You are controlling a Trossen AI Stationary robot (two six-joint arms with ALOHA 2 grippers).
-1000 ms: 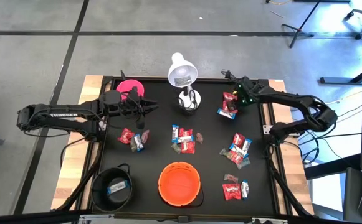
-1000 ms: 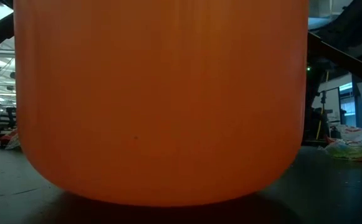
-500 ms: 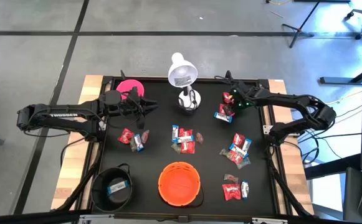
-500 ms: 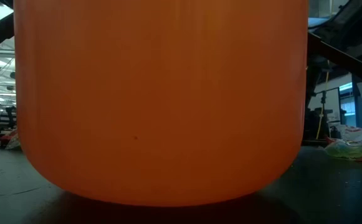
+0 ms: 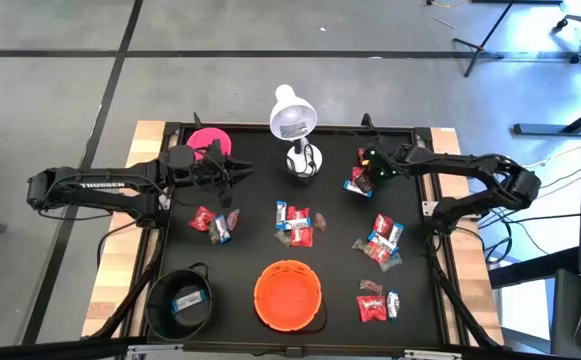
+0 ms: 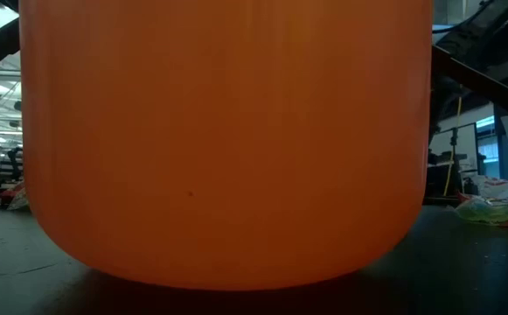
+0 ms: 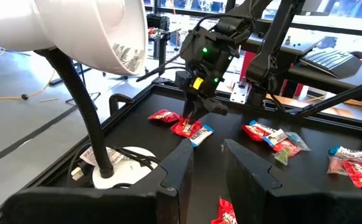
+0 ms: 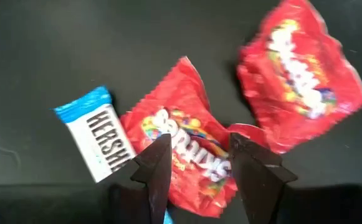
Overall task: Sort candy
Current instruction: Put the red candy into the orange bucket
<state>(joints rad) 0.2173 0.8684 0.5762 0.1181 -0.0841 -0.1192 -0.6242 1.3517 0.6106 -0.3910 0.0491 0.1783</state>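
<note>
In the high view, the right end effector (image 5: pixel 363 178) hangs at the upper right of the desk (image 5: pixel 250 215), over a red candy (image 8: pixel 184 152). Its fingers straddle the wrapper, parted, apparently not yet clamped. A blue-and-white candy (image 8: pixel 96 140) lies just beside. The left end effector (image 5: pixel 242 170) waits at upper left near the pink cup (image 5: pixel 208 141), fingers slightly parted, holding nothing.
</note>
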